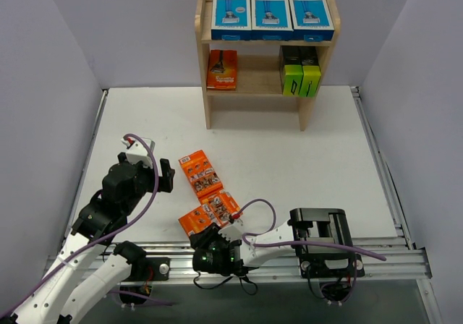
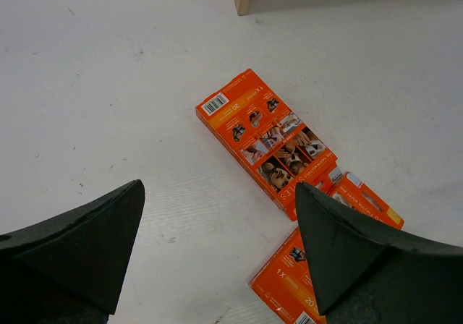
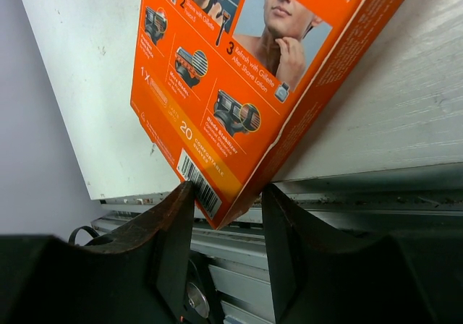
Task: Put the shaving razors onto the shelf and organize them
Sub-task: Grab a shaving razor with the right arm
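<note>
Shaving razors (image 1: 221, 207) so far: nearest orange pack (image 3: 217, 85) sits at the counter (image 1: 304, 158) edge, corner pinched by the right gripper (image 3: 228, 190). Two more orange packs (image 1: 200, 173) lie just beyond, with the left gripper (image 2: 217, 190) spread wide beside them. The shelf (image 1: 202, 64) at the back holds three blue boxes (image 1: 269, 13) up top, then a lone orange box (image 1: 222, 69) and two black-green boxes (image 1: 302, 78) below.

Three orange packs (image 1: 219, 207) crowd the surface (image 1: 304, 158) just ahead of the right pincer (image 1: 223, 231), one corner lying between its fingers. Past them the surface is bare up to the shelf (image 1: 207, 92). Blue boxes (image 1: 270, 13) fill its top tier; the middle tier gapes between an orange pack (image 1: 222, 69) and black-and-green boxes (image 1: 301, 74).
</note>
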Controlling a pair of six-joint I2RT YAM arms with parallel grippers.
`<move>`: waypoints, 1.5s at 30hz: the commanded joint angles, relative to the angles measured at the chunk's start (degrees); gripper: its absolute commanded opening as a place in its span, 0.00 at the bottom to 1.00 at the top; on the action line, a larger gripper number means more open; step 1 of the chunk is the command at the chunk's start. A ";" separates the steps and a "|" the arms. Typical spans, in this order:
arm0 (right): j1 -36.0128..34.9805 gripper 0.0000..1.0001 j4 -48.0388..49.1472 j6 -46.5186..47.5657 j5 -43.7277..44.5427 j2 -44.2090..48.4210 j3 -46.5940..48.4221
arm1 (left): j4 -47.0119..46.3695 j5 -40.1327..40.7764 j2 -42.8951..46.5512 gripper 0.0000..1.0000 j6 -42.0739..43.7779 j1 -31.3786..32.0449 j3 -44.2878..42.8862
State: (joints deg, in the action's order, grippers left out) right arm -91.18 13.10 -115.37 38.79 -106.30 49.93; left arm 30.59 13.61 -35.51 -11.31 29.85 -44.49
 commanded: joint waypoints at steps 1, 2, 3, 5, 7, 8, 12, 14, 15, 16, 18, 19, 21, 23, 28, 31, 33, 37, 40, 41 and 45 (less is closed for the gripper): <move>0.12 0.21 -3.43 -12.15 1.99 -0.49 -1.06 | -1.67 -0.51 0.44 0.94 0.76 0.04 -0.69; 0.03 0.19 -3.61 -11.98 2.61 -0.14 -1.24 | -1.67 -0.51 0.35 0.94 0.76 0.04 -0.69; -0.05 0.15 -4.05 -11.98 2.87 0.65 -1.24 | -1.67 -0.51 0.35 0.94 0.76 0.04 -0.77; -0.23 0.12 -4.58 -11.72 3.75 1.53 -1.42 | -1.67 -0.42 0.35 0.94 0.76 0.04 -0.77; -0.32 0.07 -5.72 -11.46 4.28 2.67 -1.42 | -1.67 -0.34 0.35 0.94 0.76 0.13 -0.69; -0.49 0.05 -5.98 -11.37 4.80 3.03 -1.42 | -1.67 -0.25 0.44 0.94 0.76 0.13 -0.69; -0.93 0.00 -7.47 -11.28 5.42 4.34 -1.42 | -1.76 -0.25 0.35 0.94 0.76 0.13 -0.60; -1.28 0.00 -7.74 -11.37 5.69 4.61 -1.50 | -1.76 -0.16 0.35 0.94 0.76 0.13 -0.60; -1.46 0.00 -7.83 -11.37 5.86 4.70 -1.50 | -1.85 -0.25 0.35 0.94 0.76 0.13 -0.60; -1.46 0.00 -7.92 -11.37 5.95 4.79 -1.59 | -1.85 -0.25 0.35 0.94 0.76 0.13 -0.60; -1.64 0.00 -8.09 -11.28 6.39 5.31 -1.85 | -1.85 -0.25 0.26 0.94 0.76 0.13 -0.51; -1.72 0.00 -8.09 -11.19 6.56 5.49 -1.94 | -1.85 -0.25 0.26 0.94 0.76 0.13 -0.60; -1.90 0.00 -8.53 -10.84 7.18 6.28 -2.03 | -1.85 -0.25 0.26 0.94 0.76 0.21 -0.60; -1.99 0.00 -8.71 -10.67 7.88 7.07 -2.21 | -1.85 -0.33 0.26 0.94 0.76 0.21 -0.60; -2.16 0.00 -7.13 -9.61 9.81 8.56 -3.26 | -1.85 -0.25 0.26 0.94 0.50 0.21 -0.69; -2.25 0.00 -6.07 -7.60 10.78 9.44 -3.53 | -1.76 -0.33 0.17 0.94 0.41 0.21 -0.77; -2.25 0.00 -5.72 -6.45 11.49 9.97 -3.61 | -1.85 -0.33 0.17 0.94 0.50 0.21 -0.60; -2.25 0.00 -5.19 -4.08 12.45 11.03 -4.23 | -1.85 -0.33 0.17 0.94 0.50 0.21 -0.51; -2.16 0.00 -5.45 -2.76 12.89 12.17 -4.49 | -1.85 -0.33 0.26 0.94 0.50 0.21 -0.51; -2.16 0.00 -5.89 -2.32 13.07 12.69 -4.58 | -1.94 -0.33 0.26 0.94 0.50 0.21 -0.60; -2.25 0.00 -6.86 -0.47 13.95 13.93 -4.49 | -1.94 -0.33 0.17 0.94 0.50 0.21 -0.51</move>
State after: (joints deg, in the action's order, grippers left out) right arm -93.10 8.49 -115.07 46.74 -95.68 45.41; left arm 30.57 13.61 -35.53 -11.31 29.89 -44.49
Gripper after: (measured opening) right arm 0.266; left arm 0.941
